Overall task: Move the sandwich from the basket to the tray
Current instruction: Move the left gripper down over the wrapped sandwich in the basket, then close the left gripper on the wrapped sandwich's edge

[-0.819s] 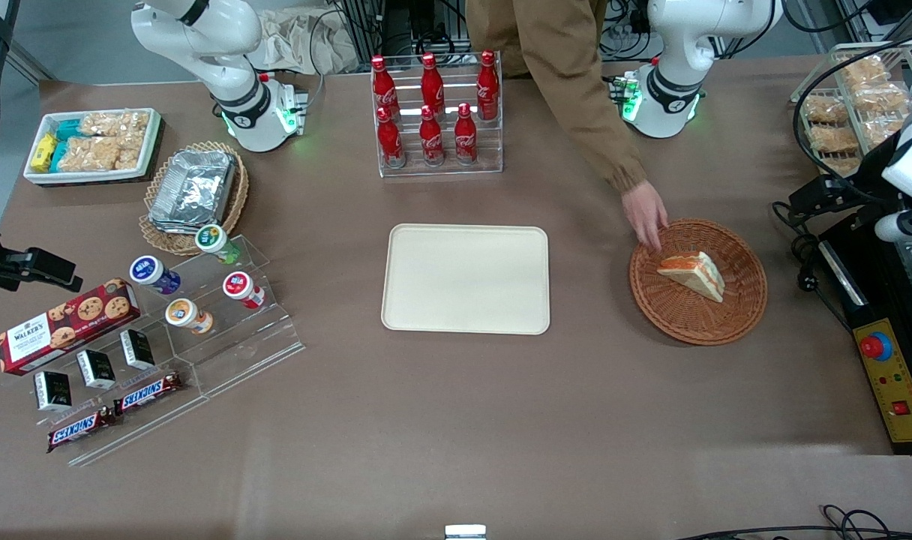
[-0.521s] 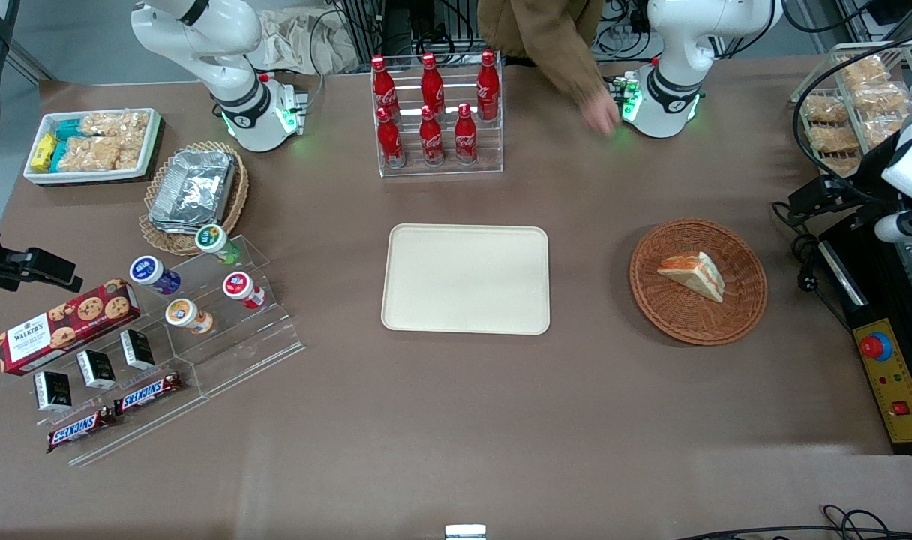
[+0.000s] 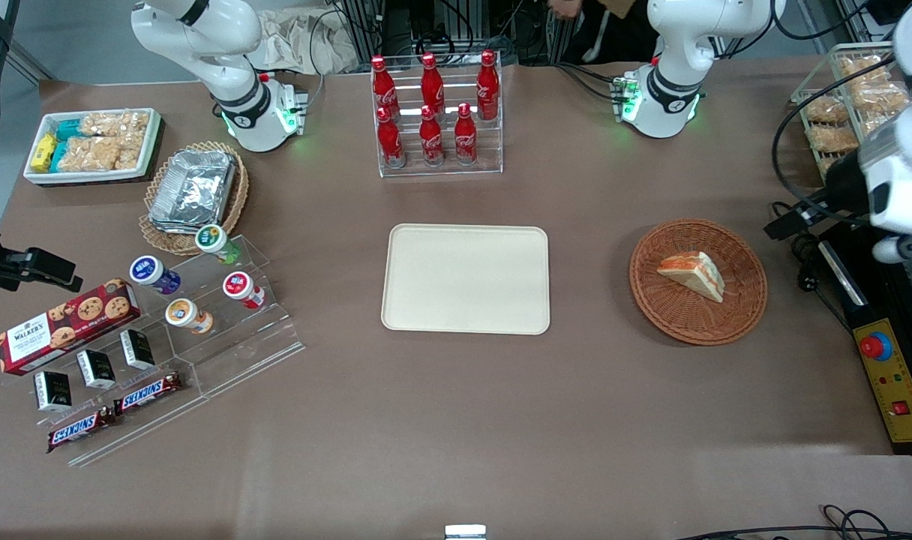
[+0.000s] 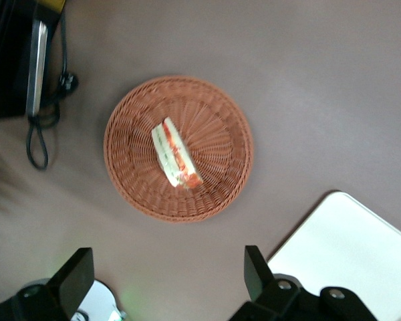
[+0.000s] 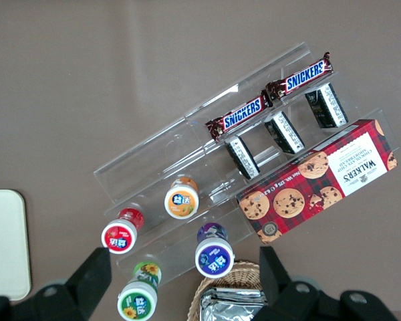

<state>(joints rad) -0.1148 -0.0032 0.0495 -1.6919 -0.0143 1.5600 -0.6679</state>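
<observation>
Sandwich sitting in the round brown basket in the front view, nothing touching it, long edge running slantwise with the narrow tip aimed toward the camera and the working arm's end of the table. Cream tray flat on the table beside the basket, toward the parked arm's end, apart from it. Working arm just poking in at the table's end near the basket; can't make out the gripper from here.

Left wrist view: looking straight down on the sandwich in the basket, with red and green filling stripes running along its length. Gripper hanging high above the table beside the basket, not over the sandwich, fingers spread wide and holding nothing. Corner of the tray showing too.

Right wrist view: no sandwich, mostly the clear snack rack, with a sliver of tray and the edge of the basket of foil packs.
</observation>
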